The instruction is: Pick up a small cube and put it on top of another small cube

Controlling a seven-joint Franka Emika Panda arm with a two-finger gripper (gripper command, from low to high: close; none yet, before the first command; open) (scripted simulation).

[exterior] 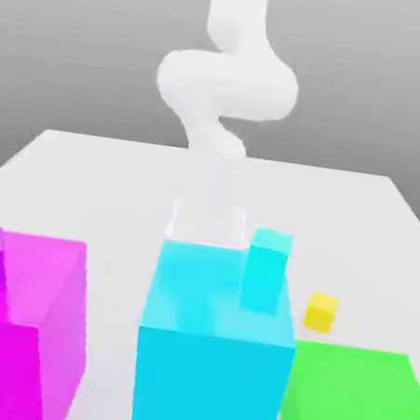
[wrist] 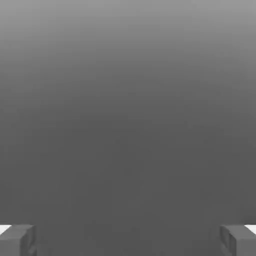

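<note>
Sitting on white table: small yellow cube, well apart from pincer, untouched. Fingers spread wide, nothing between. Beside cube: big cyan cube, big green cube; magenta cube farther.

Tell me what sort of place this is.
Likely a simulated tabletop test scene: a plain white table against blank grey, flat-coloured cubes such as the big cyan cube, and a featureless white robot arm.

White rounded arm, grey fingertips
</note>
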